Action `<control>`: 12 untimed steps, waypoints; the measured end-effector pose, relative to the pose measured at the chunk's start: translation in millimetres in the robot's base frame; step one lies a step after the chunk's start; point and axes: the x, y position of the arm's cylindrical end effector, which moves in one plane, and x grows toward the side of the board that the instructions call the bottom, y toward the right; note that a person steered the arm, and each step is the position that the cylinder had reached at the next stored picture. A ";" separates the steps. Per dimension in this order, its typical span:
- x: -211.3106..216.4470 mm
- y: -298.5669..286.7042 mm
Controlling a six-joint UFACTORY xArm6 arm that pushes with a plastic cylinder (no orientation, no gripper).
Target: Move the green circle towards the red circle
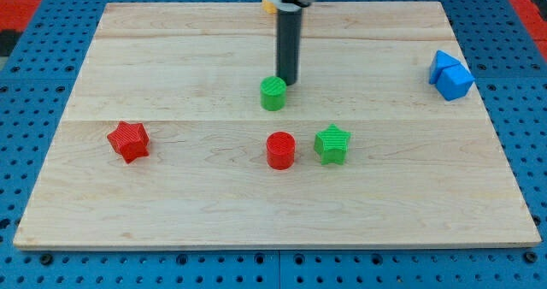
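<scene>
The bare rod's tip (286, 82) touches the green plastic circle block (273, 93) at 1 o'clock, so a crooked push could slide it past the red plastic circle block (280, 150) at 6 o'clock.

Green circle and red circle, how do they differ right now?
The green circle is green and sits nearer the view's top, with my tip at its upper right edge; the red circle is red, lower, beside the green star, away from my tip. Both are upright ribbed cylinders.
</scene>
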 end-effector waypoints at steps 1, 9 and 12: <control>-11.8 -12.8; 86.9 -0.5; 108.4 10.9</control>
